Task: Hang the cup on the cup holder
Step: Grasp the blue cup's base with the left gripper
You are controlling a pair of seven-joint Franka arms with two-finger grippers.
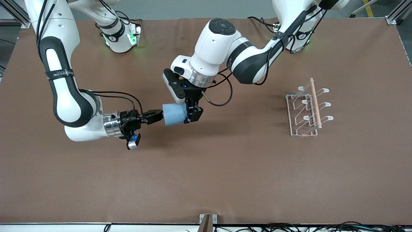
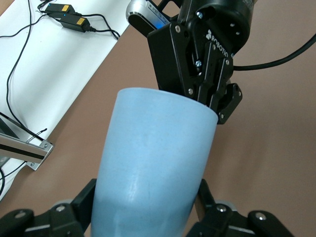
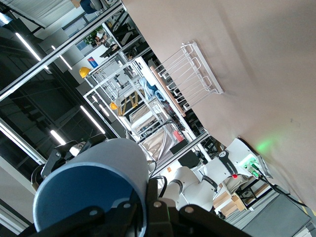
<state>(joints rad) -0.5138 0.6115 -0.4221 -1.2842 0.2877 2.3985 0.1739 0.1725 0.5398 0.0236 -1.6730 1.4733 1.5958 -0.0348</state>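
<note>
A brown cloth-like cover [image 1: 206,180] spreads over the whole table, faintly creased. Aluminium frame posts [image 1: 395,16] stand at its corners nearest the arm bases, with grey floor [image 1: 193,8] past them. Black cables [image 1: 322,228] trail along the white edge nearest the front camera, and long ceiling lights [image 3: 29,47] glow above metal shelving [image 3: 123,94].

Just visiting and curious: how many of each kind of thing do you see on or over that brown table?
Light blue plastic tumbler: 1
White wire rack with wooden rod: 1
Robot pincers: 2 (left pincer, right pincer)
Total: 4
</note>
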